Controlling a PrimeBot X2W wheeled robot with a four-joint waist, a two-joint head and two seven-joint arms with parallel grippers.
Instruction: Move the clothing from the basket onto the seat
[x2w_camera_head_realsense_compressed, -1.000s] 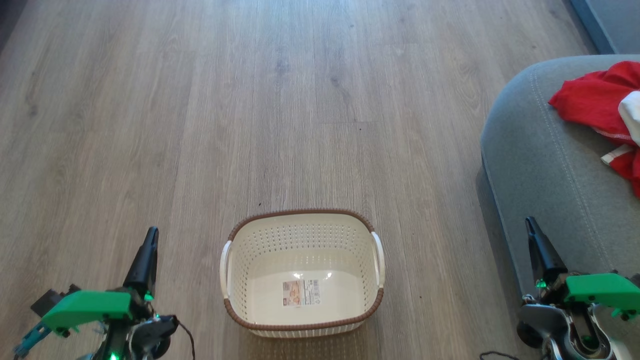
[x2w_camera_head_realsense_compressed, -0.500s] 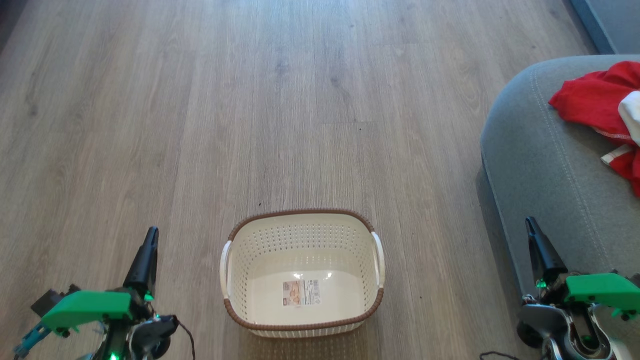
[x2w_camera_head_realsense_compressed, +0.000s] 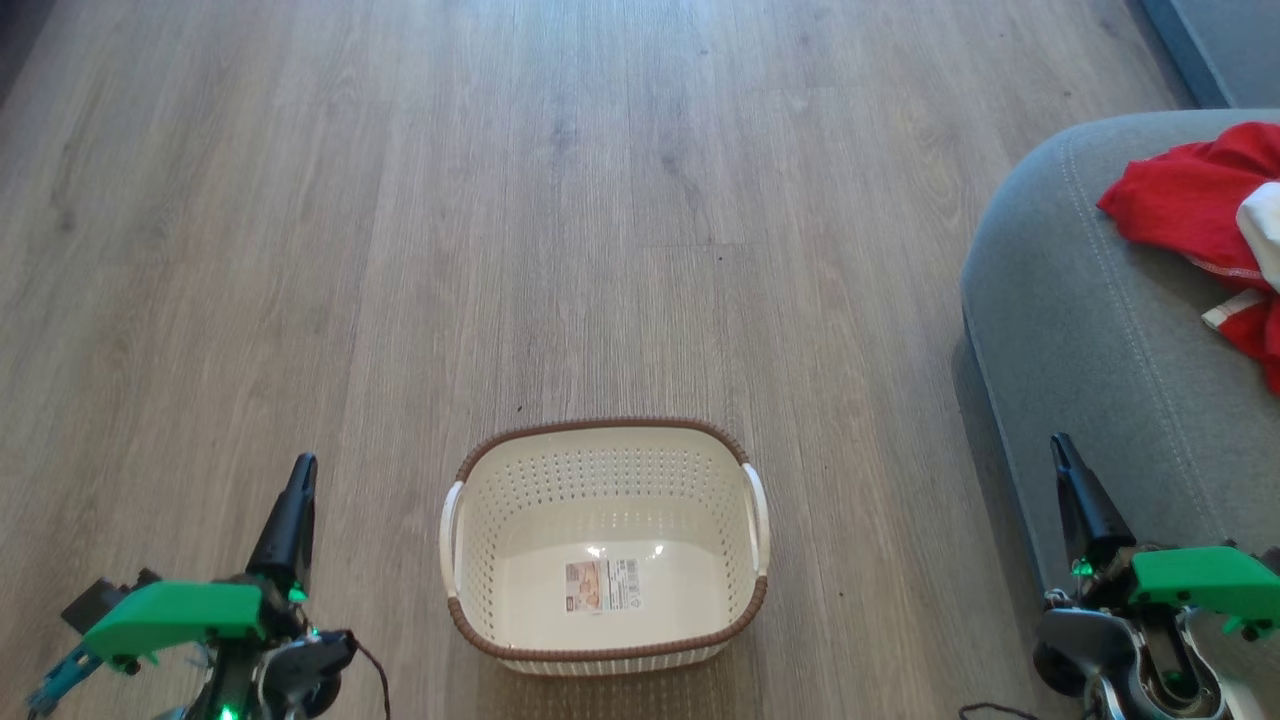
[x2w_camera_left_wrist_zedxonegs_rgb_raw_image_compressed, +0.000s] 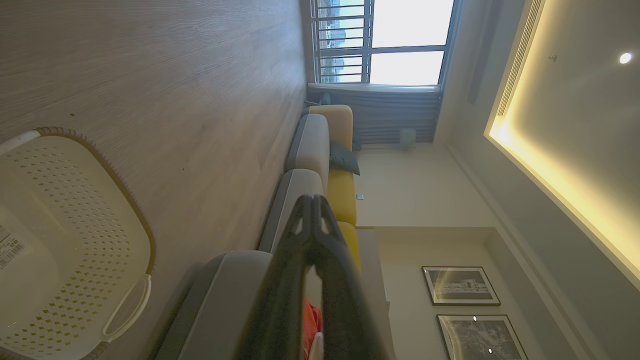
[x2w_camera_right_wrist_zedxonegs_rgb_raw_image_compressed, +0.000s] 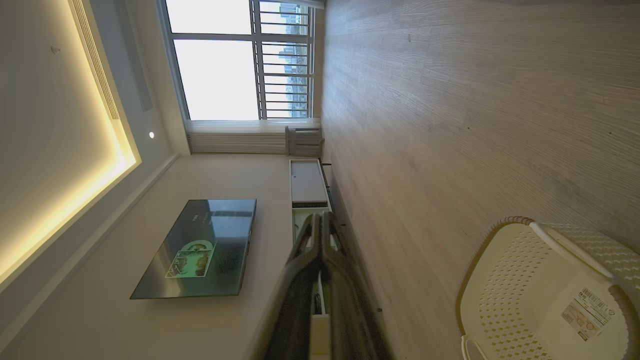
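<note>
Right, both arms hang low and apart, one on each side of the basket (x2w_camera_head_realsense_compressed: 600, 424). The left gripper (x2w_camera_head_realsense_compressed: 303, 465) sits at the lower left over the wood-grain plank floor (x2w_camera_head_realsense_compressed: 400, 250), its two long dark fingers pressed together to a single point and nothing between them. The right gripper (x2w_camera_head_realsense_compressed: 1060, 445) at the lower right is pinched closed too, and empty, its tip over the near edge of the seat (x2w_camera_head_realsense_compressed: 1080, 330).

The basket stands on the floor between them: cream plastic, rounded-rectangular, walls dotted with holes, a brown woven-look rim and a white handle on each side. Its smooth bare bottom carries a label sticker (x2w_camera_head_realsense_compressed: 600, 585).

The clothing (x2w_camera_head_realsense_compressed: 1190, 205) lies well off to the right on the seat, a crumpled bright red heap with white trim and a white patch, perhaps lining, cut off by the frame edge. The seat is grey fabric, rounded at the corner, with pale stitched seams running along it.

From the left wrist, a sliver of red shows between the closed fingers (x2w_camera_left_wrist_zedxonegs_rgb_raw_image_compressed: 280, 300).
</note>
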